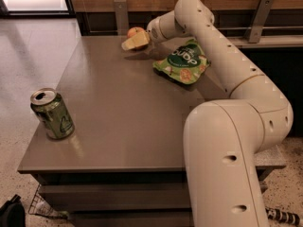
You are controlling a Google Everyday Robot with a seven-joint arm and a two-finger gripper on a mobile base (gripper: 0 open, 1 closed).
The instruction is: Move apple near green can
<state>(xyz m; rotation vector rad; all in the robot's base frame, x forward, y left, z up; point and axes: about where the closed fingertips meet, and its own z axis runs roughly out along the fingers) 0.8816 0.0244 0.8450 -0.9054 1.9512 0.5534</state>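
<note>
The apple [134, 30], red-orange and round, sits at the far edge of the grey table [118, 122], partly hidden behind my gripper. My gripper [135, 40] reaches across the table and is right at the apple, its pale yellow tip in front of it. The green can [52, 113], with a silver top and pull-tab, stands upright near the table's front left corner, far from the apple and the gripper.
A flat green snack bag [182, 63] with white lettering lies on the table right of the gripper, under my arm [222, 56]. A wooden wall with metal brackets [120, 14] runs behind the table. Speckled floor lies to the left.
</note>
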